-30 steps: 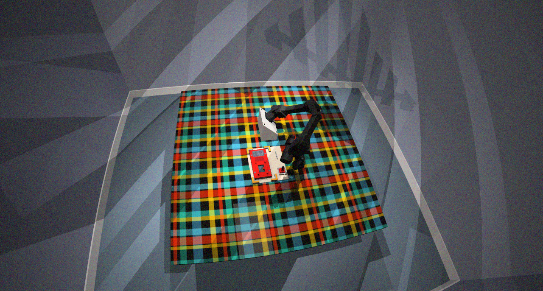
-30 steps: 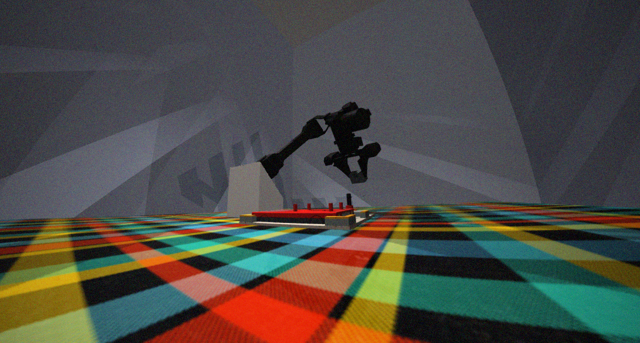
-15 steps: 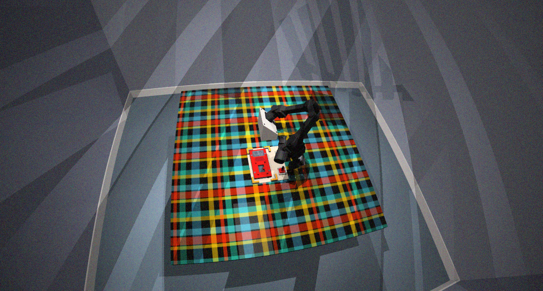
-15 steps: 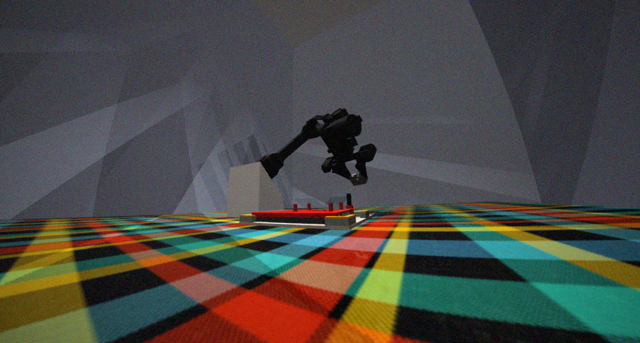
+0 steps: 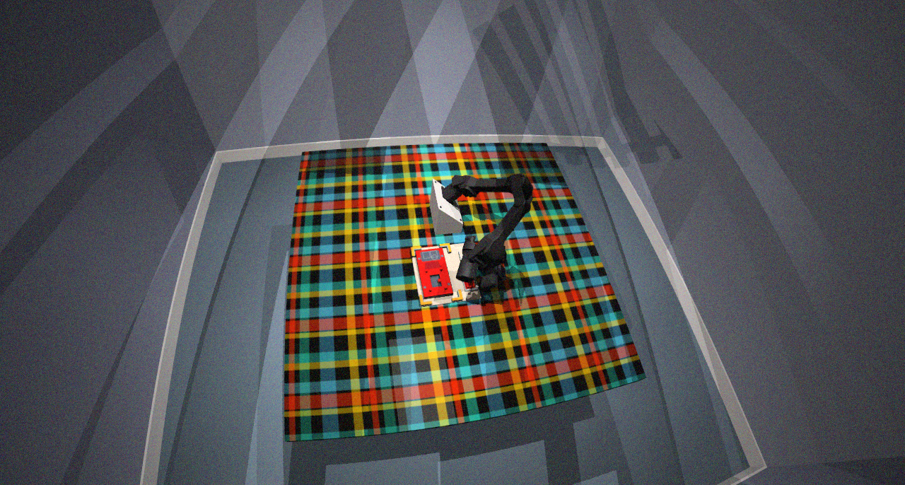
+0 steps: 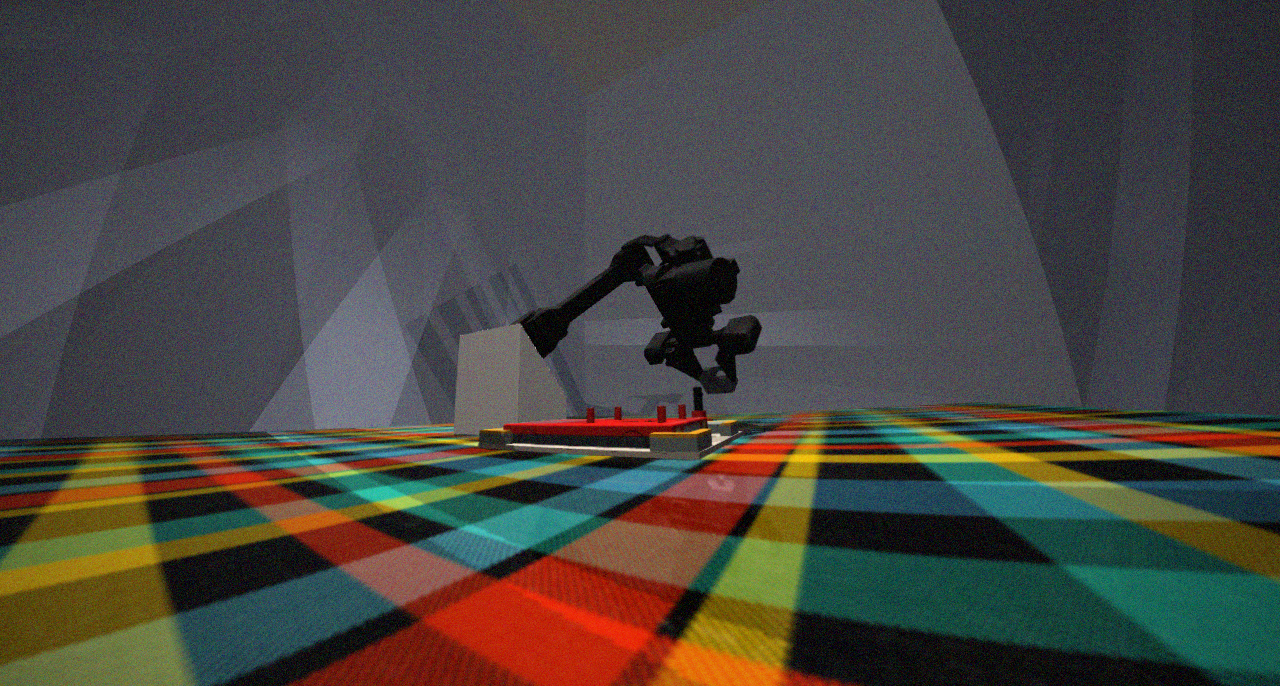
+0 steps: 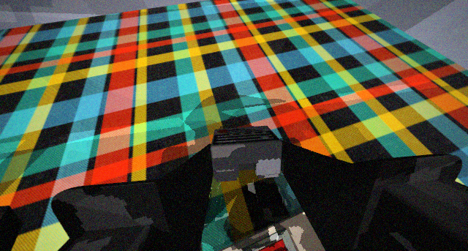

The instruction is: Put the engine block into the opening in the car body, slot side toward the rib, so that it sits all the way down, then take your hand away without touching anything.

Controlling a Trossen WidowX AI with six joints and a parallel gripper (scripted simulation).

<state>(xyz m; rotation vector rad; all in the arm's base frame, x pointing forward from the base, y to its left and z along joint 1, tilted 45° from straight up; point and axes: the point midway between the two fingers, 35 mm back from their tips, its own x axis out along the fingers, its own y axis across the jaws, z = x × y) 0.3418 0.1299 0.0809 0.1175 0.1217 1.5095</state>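
Observation:
My gripper (image 5: pixel 473 294) (image 6: pixel 718 373) (image 7: pixel 243 145) is shut on the grey engine block (image 6: pixel 717 381) (image 7: pixel 246 157), whose dark, grooved top shows in the wrist view. The hand is tilted, and the block hangs above the right front part of the pale tray, close to the upright black stick (image 6: pixel 698 399). The red car body (image 5: pixel 443 289) (image 6: pixel 572 428) lies on the tray's left side. Its opening (image 5: pixel 435 279) shows dark and empty in the top view. The slot side of the block cannot be made out.
The pale tray (image 5: pixel 457 259) has yellow corner pieces. Several red pegs (image 6: pixel 661 412) stand up from the car body. A small red part (image 5: pixel 469 285) is at the stick's foot, partly hidden by the hand. The white arm base (image 5: pixel 446 219) (image 6: pixel 490 377) stands behind the tray on a plaid cloth (image 5: pixel 341 368).

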